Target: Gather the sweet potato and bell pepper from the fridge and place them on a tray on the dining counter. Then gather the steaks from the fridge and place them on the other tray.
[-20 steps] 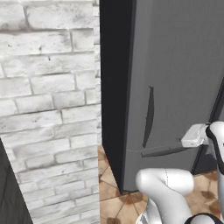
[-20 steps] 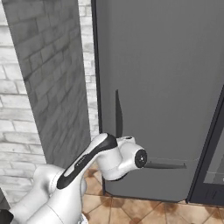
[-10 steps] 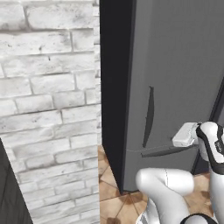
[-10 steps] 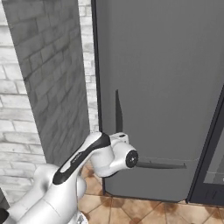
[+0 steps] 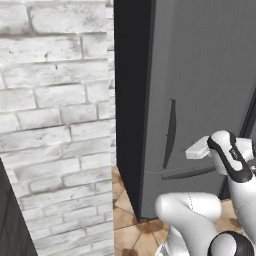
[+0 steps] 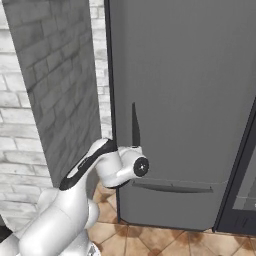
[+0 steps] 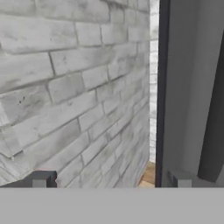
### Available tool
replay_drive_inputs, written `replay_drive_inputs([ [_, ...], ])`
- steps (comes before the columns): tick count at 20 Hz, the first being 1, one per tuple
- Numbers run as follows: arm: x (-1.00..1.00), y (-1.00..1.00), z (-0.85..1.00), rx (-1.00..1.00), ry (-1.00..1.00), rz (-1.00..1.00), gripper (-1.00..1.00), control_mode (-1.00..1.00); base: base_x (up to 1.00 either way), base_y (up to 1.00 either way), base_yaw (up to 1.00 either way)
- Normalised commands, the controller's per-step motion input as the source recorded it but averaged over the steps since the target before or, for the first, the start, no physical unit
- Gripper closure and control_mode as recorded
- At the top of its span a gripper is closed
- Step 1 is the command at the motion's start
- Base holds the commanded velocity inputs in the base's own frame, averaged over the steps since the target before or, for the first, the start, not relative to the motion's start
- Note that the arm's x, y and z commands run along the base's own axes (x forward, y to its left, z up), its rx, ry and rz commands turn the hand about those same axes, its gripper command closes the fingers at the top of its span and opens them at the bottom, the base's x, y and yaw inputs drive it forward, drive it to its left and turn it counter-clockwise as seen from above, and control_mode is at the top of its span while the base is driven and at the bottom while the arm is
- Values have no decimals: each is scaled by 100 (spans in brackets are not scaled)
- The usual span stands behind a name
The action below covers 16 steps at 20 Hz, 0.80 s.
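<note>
Beside the fridge (image 5: 200, 75) door, gripper (image 7: 109, 179) jaws spread wide, holding nothing — the vertical dark handle (image 7: 214, 131) runs upright just right of the fingertips; brick wall (image 7: 65, 87) opposite.

The grey fridge (image 5: 200, 90) stands shut beside a white brick wall (image 5: 55, 125). The white arm (image 5: 227, 160) reaches near its curved dark handle (image 5: 170, 132), above the tiled floor (image 5: 131, 230).
</note>
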Motion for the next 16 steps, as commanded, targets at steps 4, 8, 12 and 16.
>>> replay_drive_inputs([
  [4, 34, -6, 3, 5, 1, -8, -100, -100, 0, 0, 0],
  [8, 28, -9, 2, 7, 0, -10, -100, -100, 0, 0, 0],
  [12, 21, -4, 0, 5, 0, -10, -100, -100, 0, 0, 0],
  [16, 14, -1, 0, 0, -2, -11, -100, -100, 0, 0, 0],
])
